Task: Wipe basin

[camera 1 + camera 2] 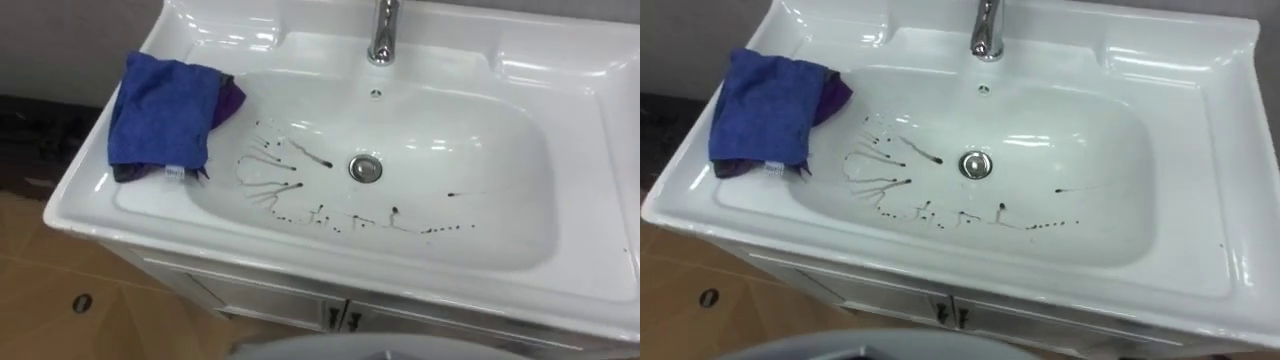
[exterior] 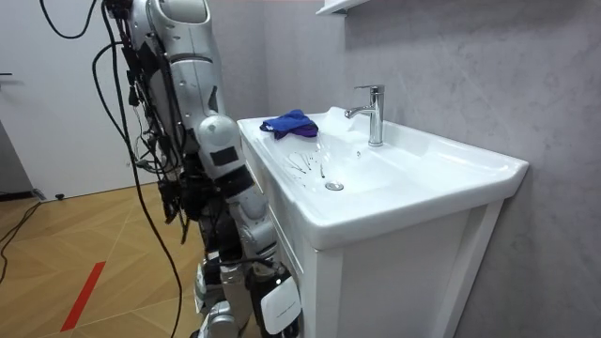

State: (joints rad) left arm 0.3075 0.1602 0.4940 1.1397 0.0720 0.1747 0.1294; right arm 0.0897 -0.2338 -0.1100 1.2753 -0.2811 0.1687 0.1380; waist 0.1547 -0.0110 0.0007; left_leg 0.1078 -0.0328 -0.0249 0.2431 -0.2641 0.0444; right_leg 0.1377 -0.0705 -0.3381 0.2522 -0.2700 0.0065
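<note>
Room view, cloth (image 2: 289,124) on basin (image 2: 413,199) ledge

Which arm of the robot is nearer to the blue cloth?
Probably left: the blue cloth lies on the basin's left rim, the robot's left side. The right arm hangs below the rim, before the cabinet; the left arm is hidden.

One basin (image 1: 560,270), one tap (image 1: 384,30), one drain (image 1: 366,168), one blue cloth (image 1: 160,115), and many dark marks (image 1: 290,190).
</note>
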